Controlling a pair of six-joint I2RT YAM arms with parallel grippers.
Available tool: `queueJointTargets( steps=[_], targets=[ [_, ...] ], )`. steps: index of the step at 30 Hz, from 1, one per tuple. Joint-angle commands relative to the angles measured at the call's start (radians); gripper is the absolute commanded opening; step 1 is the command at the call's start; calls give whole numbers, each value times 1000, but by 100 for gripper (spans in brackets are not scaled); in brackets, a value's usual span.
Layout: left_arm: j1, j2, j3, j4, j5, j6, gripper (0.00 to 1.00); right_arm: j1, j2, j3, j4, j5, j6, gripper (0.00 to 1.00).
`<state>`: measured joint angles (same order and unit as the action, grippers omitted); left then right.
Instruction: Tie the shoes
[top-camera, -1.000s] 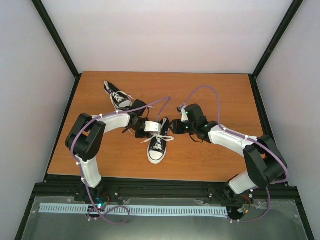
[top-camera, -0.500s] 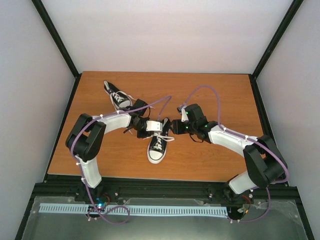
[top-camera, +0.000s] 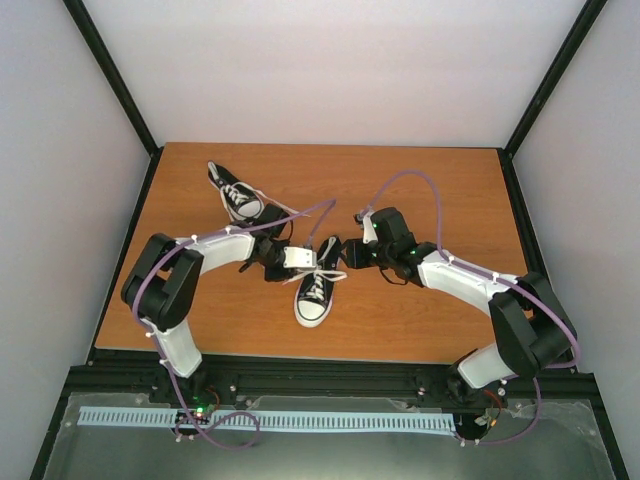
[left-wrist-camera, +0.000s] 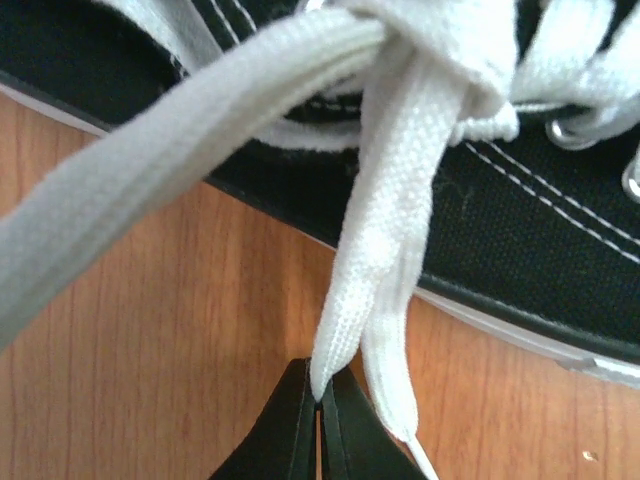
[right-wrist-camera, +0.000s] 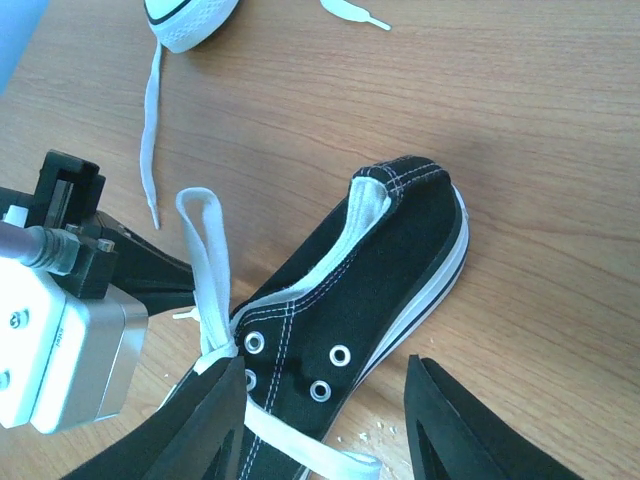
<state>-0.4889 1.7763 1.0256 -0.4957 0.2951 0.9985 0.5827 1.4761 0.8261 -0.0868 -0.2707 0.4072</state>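
White lace (left-wrist-camera: 385, 260) is nipped between the closed fingertips of the left gripper (left-wrist-camera: 320, 420), with the near shoe (top-camera: 314, 292) just ahead of them. The right gripper (right-wrist-camera: 325, 410) hovers partly open above that shoe, holding nothing. The far shoe (top-camera: 235, 196) lies well beyond both. A sharp pull could slip the thin pinch, or drag the light shoe rather than tighten the knot

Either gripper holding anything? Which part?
Left gripper pinches the flat white lace of the black canvas sneaker, at a strand's lower end; right gripper open, holding nothing.
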Motion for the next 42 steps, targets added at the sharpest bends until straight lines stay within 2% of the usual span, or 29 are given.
queueJointTargets(
  steps=[1,12,15,19,24,25,26,27,29,32,35,38,42],
  targets=[
    [7,-25,-30,-56,-41,9,1,-6,15,25,-1,-15,-11,45],
    [3,-84,-83,-140,7,-7,2,-6,60,41,5,-52,-6,47],
    [-4,-83,-90,-145,29,-25,10,-6,96,66,-2,-34,14,56],
    [-8,-97,-82,-165,64,-45,29,20,155,129,-33,66,36,67],
    [-6,-151,-46,-222,39,-71,41,68,279,260,-117,256,48,69],
    [-2,-165,-37,-239,27,-78,49,76,304,281,-131,270,43,69],
    [3,-179,-27,-255,13,-88,67,82,338,300,-138,280,39,68],
    [11,-198,-17,-269,2,-99,95,89,358,313,-142,287,36,67],
    [34,-233,8,-288,-21,-132,100,97,387,330,-143,289,30,61],
    [84,-264,66,-299,-52,-211,100,98,397,332,-139,296,27,31],
    [137,-275,128,-295,-68,-289,100,97,390,333,-142,351,1,14],
    [182,-290,151,-250,-58,-348,100,84,392,339,-133,395,-34,6],
    [235,-312,133,-114,-74,-434,100,54,409,356,-92,403,-71,3]
  ],
)
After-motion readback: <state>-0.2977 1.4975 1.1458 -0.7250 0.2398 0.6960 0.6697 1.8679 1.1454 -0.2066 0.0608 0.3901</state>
